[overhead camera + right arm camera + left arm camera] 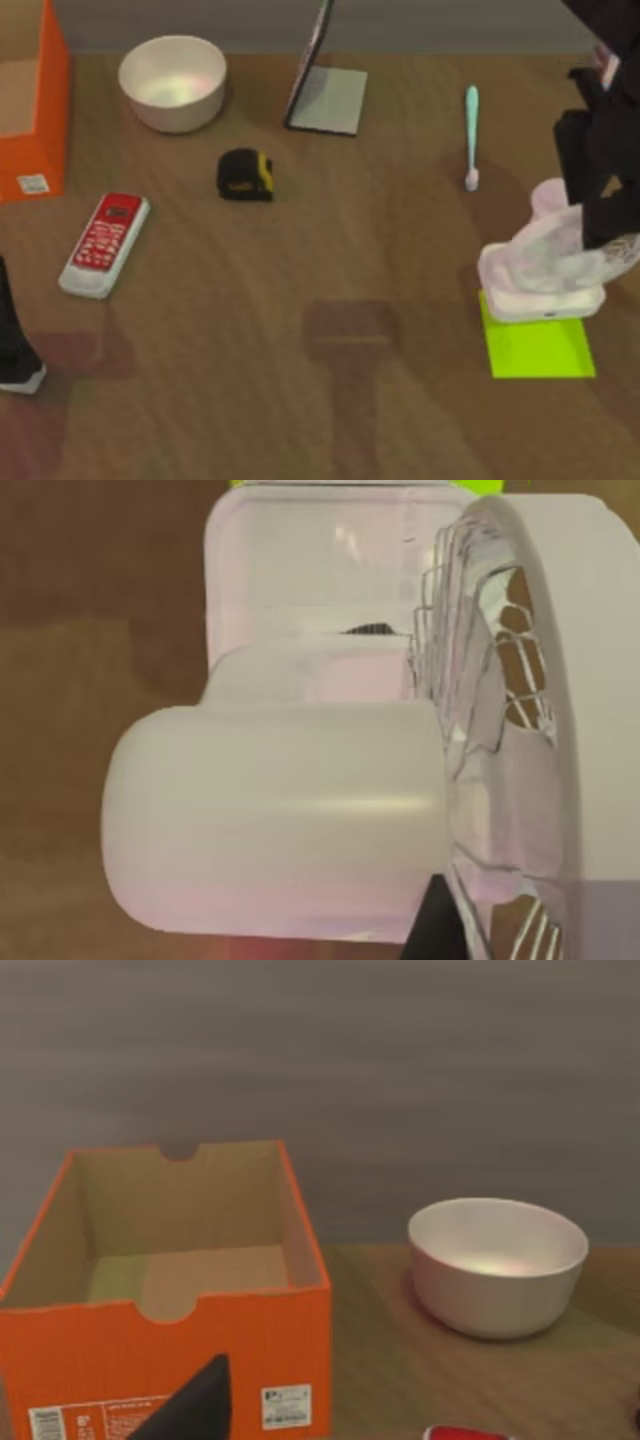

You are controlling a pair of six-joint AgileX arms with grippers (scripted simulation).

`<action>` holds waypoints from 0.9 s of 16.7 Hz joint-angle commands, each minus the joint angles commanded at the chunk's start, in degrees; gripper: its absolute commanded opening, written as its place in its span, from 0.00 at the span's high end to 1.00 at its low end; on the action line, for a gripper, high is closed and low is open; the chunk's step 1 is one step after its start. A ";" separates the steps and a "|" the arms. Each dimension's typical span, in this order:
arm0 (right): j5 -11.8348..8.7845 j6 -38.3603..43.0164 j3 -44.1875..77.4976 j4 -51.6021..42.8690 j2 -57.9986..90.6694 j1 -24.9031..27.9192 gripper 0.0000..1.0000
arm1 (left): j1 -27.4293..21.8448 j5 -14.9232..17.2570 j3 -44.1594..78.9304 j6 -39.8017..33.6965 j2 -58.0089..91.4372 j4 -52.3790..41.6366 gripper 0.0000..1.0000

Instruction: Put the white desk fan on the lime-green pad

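Top view: right gripper (598, 232) clamped on white desk fan (545, 268), its base overlapping the far edge of lime-green pad (538, 348). Left arm parked at table's left edge.

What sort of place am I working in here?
Likely a rendered tabletop test scene, not a lived-in room: a bare wooden table against a plain grey wall, strewn with unrelated items such as an orange cardboard box, a red remote control and a yellow-and-black tape measure.
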 joint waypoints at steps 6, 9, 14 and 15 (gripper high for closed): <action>0.15 3.64 -2.19 -0.17 -0.58 -0.74 1.00 | 0.00 0.00 0.00 0.00 0.00 0.00 0.00; 0.11 3.59 -2.25 0.10 -0.31 -0.41 1.00 | 0.00 0.00 0.00 0.00 0.00 0.00 0.00; 0.12 3.51 -7.85 6.27 0.04 -0.81 1.00 | 0.00 0.00 0.00 0.00 0.00 0.00 0.00; 0.14 3.51 -8.79 7.21 0.16 -0.86 1.00 | 0.00 0.00 0.00 0.00 0.00 0.00 0.00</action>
